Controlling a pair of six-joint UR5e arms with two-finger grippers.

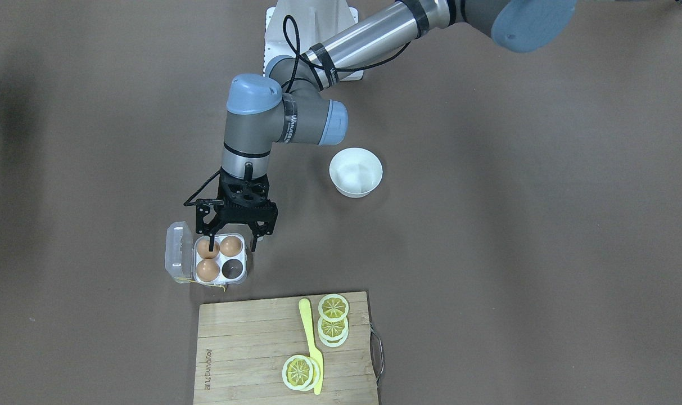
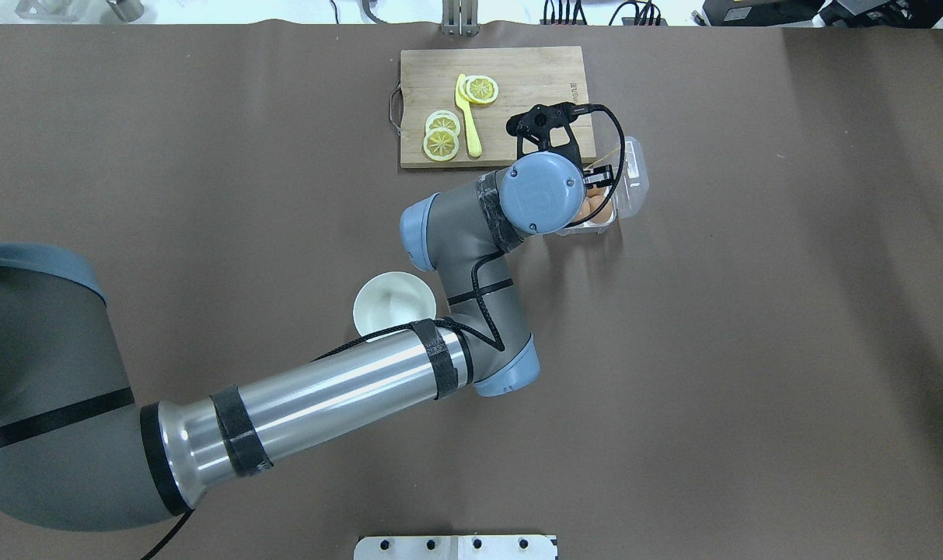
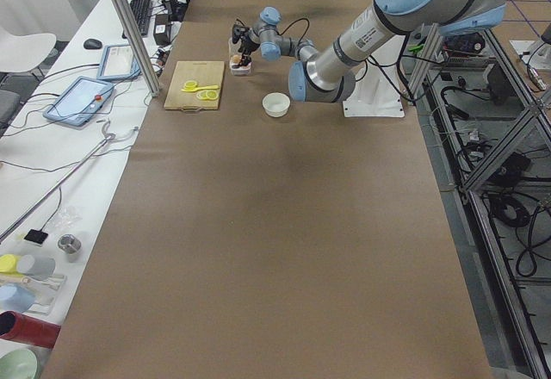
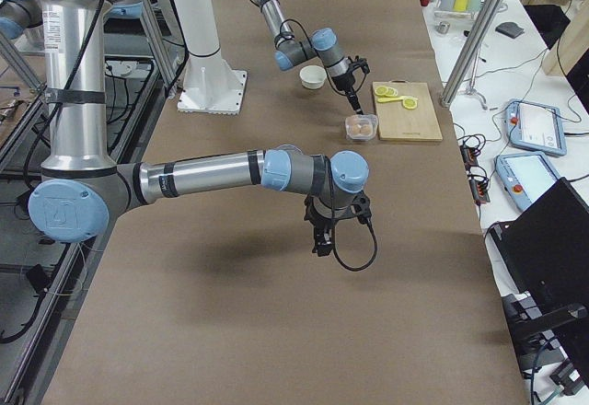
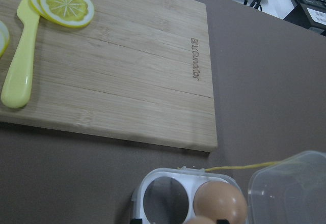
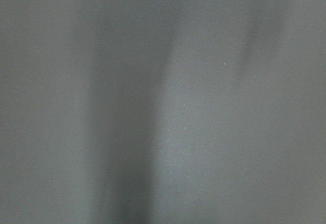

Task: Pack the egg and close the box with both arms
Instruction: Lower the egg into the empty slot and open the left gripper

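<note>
Egg point(image 1: 231, 245) in its cell: the left gripper point(image 1: 232, 247) hangs low over the box point(image 1: 220, 259), fingers apart on either side of the egg. Two other eggs point(image 1: 207, 270) sit alongside and one cell point(image 1: 233, 269) is bare. The box stands well in from the edge of the tabletop point(image 1: 487, 253) opposite the robot, its clear lid point(image 1: 177, 250) open, just beside a corner of the cutting board point(image 1: 251, 349). A straight lift looks the clean exit, so neither finger drags an egg or shifts the light tray. Whether the fingers touch the shell cannot be made out. From overhead, the wrist covers most of the box. The right gripper point(image 4: 324, 232) shows large from the side, and whether it is apart or together cannot be told.
</note>
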